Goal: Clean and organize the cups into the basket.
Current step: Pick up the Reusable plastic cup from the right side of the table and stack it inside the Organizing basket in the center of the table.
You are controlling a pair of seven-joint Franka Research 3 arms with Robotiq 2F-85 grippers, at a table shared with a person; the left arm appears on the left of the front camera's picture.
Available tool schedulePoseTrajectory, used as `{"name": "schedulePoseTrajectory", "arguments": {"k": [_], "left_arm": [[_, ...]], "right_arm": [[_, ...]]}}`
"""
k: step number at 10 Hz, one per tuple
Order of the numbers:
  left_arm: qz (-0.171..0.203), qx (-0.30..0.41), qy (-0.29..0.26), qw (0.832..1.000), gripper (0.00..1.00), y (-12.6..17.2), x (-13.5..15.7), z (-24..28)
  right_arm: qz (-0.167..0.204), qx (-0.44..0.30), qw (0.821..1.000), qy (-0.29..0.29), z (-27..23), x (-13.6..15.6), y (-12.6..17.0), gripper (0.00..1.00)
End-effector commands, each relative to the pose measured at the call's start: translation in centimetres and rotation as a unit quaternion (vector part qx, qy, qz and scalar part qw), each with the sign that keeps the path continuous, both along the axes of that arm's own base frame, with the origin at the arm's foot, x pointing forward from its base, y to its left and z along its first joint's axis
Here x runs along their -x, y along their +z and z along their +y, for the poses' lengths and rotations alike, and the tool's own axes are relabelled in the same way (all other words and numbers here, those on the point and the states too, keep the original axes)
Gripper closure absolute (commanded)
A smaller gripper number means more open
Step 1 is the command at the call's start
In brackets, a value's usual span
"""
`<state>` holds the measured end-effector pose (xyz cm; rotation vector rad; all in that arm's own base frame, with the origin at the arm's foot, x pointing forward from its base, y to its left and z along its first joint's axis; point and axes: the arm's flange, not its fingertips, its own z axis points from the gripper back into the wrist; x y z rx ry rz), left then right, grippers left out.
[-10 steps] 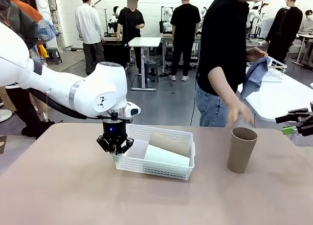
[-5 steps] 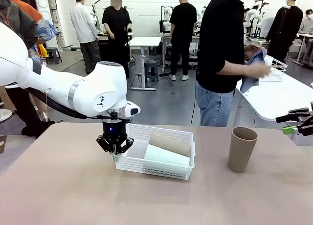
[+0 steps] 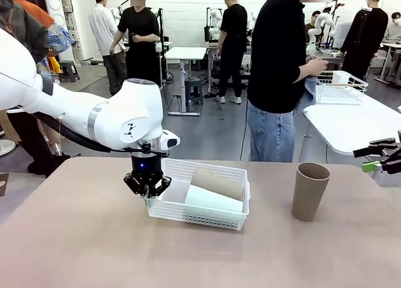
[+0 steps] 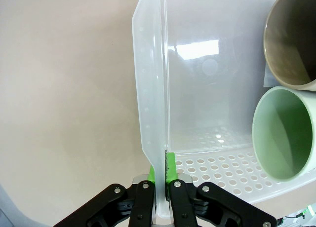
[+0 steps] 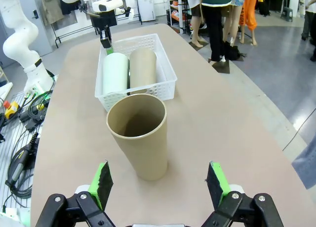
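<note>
The white lattice basket sits mid-table, and my left gripper is shut on its left end wall. Inside it lie a pale mint cup and a tan-brown cup, side by side. The left wrist view shows the green pads pinching the basket wall, with the mouths of the mint cup and brown cup facing the camera. Another tan-brown cup stands upright to the right. My right gripper is open just short of that upright cup, beyond which is the basket.
A person stands at the table's far side, turned toward a white side table holding a wire rack. Cables lie off the table's edge beside the other arm's base. Bare tabletop spreads in front of the basket.
The person's hand has drawn back from the upright cup, and the person has turned to the wire rack on the side table. Neither arm has moved.
</note>
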<state>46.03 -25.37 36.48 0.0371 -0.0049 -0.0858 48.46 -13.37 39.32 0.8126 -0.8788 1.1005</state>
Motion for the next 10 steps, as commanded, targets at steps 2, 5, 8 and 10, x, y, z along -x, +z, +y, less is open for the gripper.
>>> {"name": "schedulePoseTrajectory", "arguments": {"k": [2,5,8,10], "left_arm": [[-0.002,0.001,0.000,1.000,0.95,0.1,0.0,0.0],[-0.002,0.001,0.000,1.000,0.95,0.1,0.0,0.0],[-0.002,0.001,0.000,1.000,0.95,0.1,0.0,0.0],[-0.002,0.001,0.000,1.000,0.95,0.1,0.0,0.0]], "right_arm": [[0.015,-0.001,1.000,0.021,0.4,-0.4,-1.5,0.00],[0.024,0.028,0.999,0.019,1.2,-0.6,-6.6,0.00],[0.039,0.035,0.998,0.034,2.3,-0.6,-10.1,0.00],[0.053,0.040,0.997,0.042,3.2,-0.7,-12.1,0.00]]}}
